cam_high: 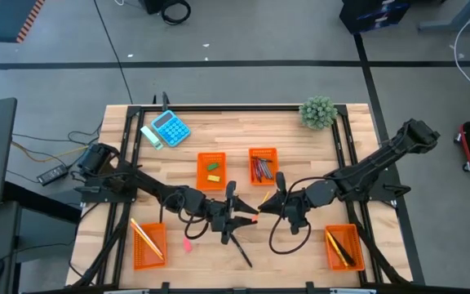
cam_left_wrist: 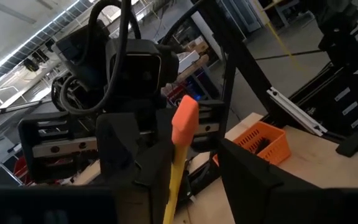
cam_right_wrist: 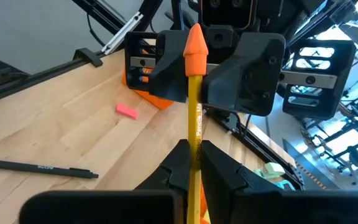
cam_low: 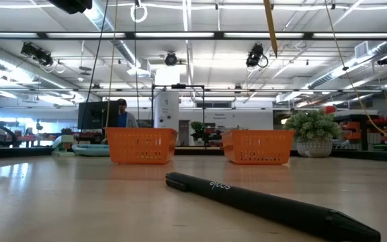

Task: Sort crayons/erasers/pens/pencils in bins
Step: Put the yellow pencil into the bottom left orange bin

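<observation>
Above the table's middle, a yellow pencil [cam_right_wrist: 195, 106] runs between my two grippers. My right gripper [cam_right_wrist: 199, 152] [cam_high: 269, 211] is shut on it. Its pointed orange end [cam_right_wrist: 196, 43] reaches in between the fingers of my left gripper [cam_left_wrist: 188, 146] [cam_high: 243, 216], which is open, with a finger on either side of the shaft. The pencil's other end [cam_left_wrist: 184, 121] is a bare sharpened tip. A black pen [cam_high: 239, 245] [cam_low: 267, 202] and a pink eraser [cam_high: 188, 243] [cam_right_wrist: 127, 111] lie flat on the table near the front. My right gripper pinches the pencil's yellow shaft [cam_right_wrist: 196, 140] between its two fingers, which lie along the pencil. The pencil is lifted clear of the table and points toward my left gripper. My left gripper has the shaft [cam_left_wrist: 174, 180] close beside one finger [cam_left_wrist: 145, 165]; I cannot tell whether they touch.
Four orange bins stand around: one with erasers [cam_high: 201, 171], one with crayons [cam_high: 263, 149], one front left with pencils [cam_high: 155, 255], one front right [cam_high: 351, 237]. A blue calculator [cam_high: 170, 128] and a small plant [cam_high: 317, 112] sit at the far edge.
</observation>
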`<state>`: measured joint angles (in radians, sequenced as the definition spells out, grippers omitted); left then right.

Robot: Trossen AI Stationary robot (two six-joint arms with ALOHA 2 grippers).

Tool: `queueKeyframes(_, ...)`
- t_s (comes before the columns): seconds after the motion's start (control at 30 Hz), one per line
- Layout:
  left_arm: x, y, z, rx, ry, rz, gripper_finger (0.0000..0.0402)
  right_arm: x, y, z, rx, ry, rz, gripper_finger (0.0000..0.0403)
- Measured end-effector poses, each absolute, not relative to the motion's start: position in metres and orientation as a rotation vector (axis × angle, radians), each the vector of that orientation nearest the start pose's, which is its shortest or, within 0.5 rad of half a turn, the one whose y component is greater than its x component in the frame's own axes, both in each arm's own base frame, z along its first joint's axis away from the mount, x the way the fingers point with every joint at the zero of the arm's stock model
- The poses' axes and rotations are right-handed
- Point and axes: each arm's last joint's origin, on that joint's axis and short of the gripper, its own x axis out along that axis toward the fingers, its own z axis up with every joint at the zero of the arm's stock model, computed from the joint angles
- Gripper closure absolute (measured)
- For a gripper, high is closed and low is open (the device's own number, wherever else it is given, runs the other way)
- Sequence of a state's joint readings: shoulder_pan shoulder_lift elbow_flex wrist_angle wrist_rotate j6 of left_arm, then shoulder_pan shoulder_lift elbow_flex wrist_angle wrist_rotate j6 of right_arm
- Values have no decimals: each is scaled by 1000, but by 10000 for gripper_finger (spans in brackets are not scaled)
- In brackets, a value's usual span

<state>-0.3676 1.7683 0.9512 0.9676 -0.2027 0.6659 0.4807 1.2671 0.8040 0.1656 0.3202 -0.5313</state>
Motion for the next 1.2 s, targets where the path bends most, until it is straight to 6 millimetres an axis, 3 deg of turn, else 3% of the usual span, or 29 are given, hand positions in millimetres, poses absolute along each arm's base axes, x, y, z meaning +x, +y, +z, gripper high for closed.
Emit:
queueKeyframes(0.53,358,-122,238,593,-172,-93,305,253,117,272,-622,227,231,367)
queueKeyframes(0.93,358,-122,238,592,-175,-92,368,253,117,271,-599,232,231,367)
queueKeyframes(1.2,358,-123,238,547,-152,-50,364,253,113,268,-526,282,212,355)
